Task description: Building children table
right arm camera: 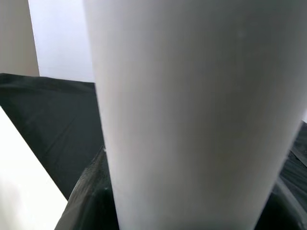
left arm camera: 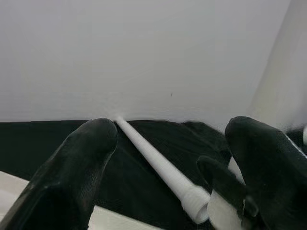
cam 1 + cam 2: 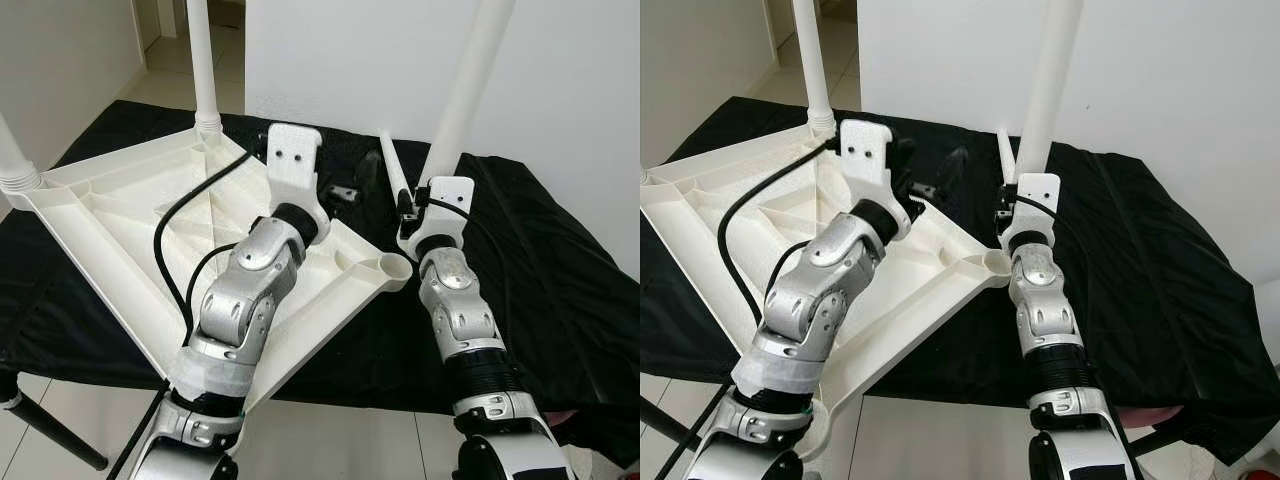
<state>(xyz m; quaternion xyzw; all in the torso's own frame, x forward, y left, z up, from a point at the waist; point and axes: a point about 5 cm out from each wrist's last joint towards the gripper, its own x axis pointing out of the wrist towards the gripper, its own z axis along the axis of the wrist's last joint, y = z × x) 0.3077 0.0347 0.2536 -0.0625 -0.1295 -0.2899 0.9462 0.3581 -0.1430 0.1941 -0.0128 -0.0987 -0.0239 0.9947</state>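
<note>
The white tabletop [image 3: 110, 235] lies upside down on the black-covered table. Two white legs stand in its corners, one at the back [image 3: 203, 70] and one at the left [image 3: 12, 160]. Its near right corner has an empty socket [image 3: 397, 267]. My right gripper [image 3: 415, 200] is shut on a third leg [image 3: 465, 90], held nearly upright just behind that socket. This leg [image 1: 192, 96] looms large in the right wrist view. A further leg [image 3: 393, 165] lies on the cloth between my arms. Beyond the tabletop's right edge, my left gripper [image 2: 170, 143] is open and holds nothing.
The black cloth [image 3: 560, 270] covers the work table and hangs over its edges. A white wall [image 3: 380, 50] stands close behind. The pale floor [image 3: 330, 440] lies in front, with a black table leg [image 3: 55, 438] at the lower left.
</note>
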